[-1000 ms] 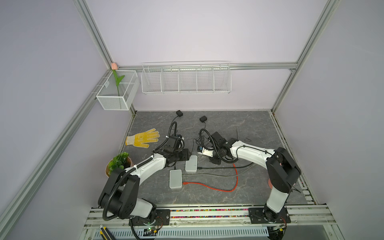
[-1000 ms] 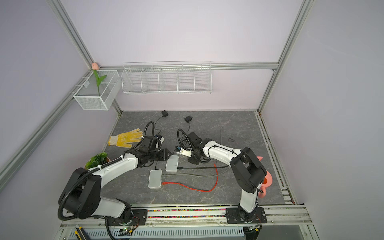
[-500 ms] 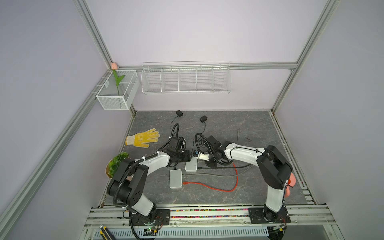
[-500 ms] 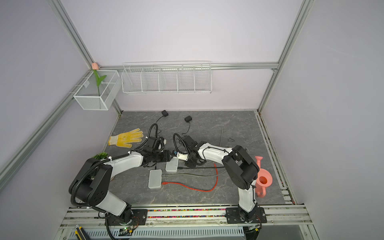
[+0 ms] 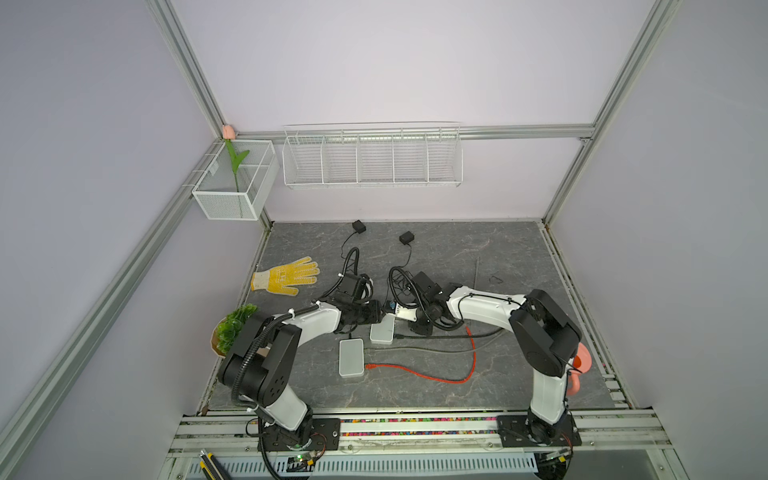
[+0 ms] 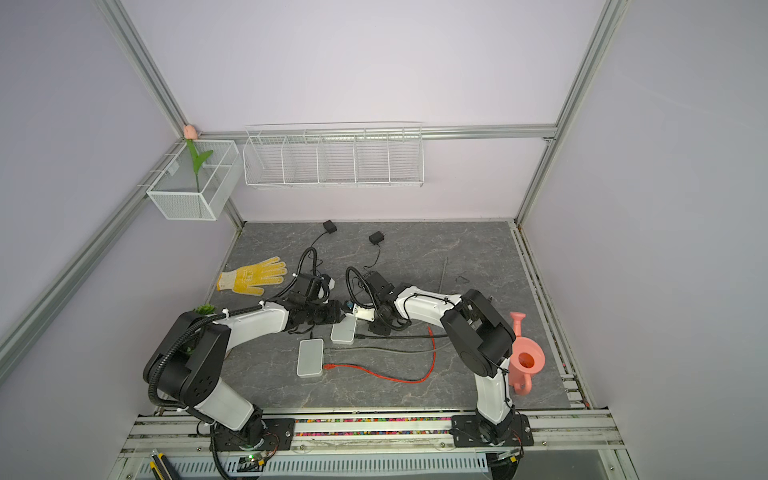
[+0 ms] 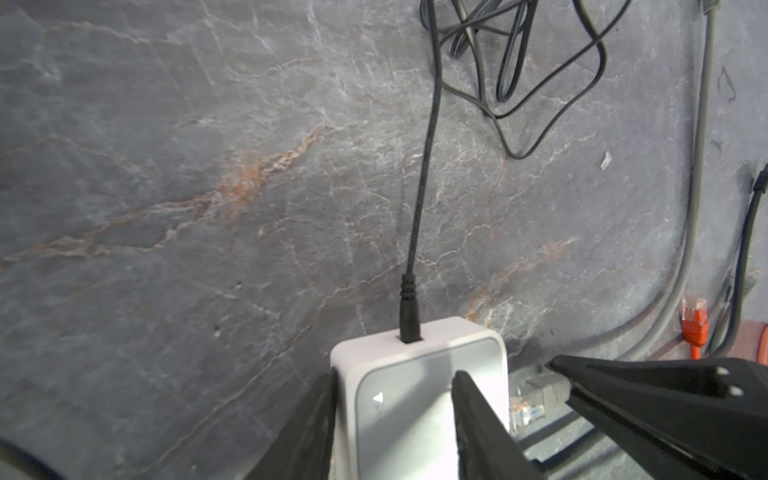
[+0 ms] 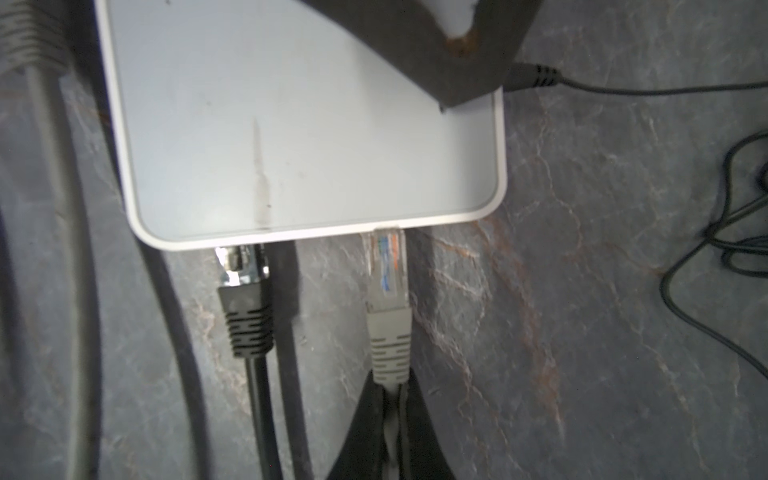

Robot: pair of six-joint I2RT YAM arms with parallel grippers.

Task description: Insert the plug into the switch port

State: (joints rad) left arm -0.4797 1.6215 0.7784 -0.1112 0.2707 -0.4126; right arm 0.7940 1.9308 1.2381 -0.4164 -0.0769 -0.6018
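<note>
A white switch (image 8: 291,124) lies flat on the grey table, in both top views (image 5: 383,330) (image 6: 344,330). My right gripper (image 8: 390,386) is shut on the grey cable right behind the grey plug (image 8: 386,291). The plug's clear tip meets a port on the switch's right edge. Whether it is seated I cannot tell. A black plug (image 8: 245,307) sits in a port beside it. My left gripper (image 7: 392,374) is open over the switch (image 7: 415,345). One finger stands against its side and the other finger (image 8: 457,50) lies on its top, near the black power jack (image 7: 409,320).
A second white switch (image 5: 351,357) lies nearer the front with an orange cable (image 5: 419,374) and a grey cable (image 5: 415,351) beside it. Loose black cable coils (image 7: 519,62) lie beyond the switch. A yellow glove (image 5: 286,276), a plant (image 5: 232,328) and a pink watering can (image 6: 525,359) stand round the edges.
My right gripper has carried the grey plug leftwards up to the switch. My left gripper has moved in over the switch and its fingers have narrowed.
</note>
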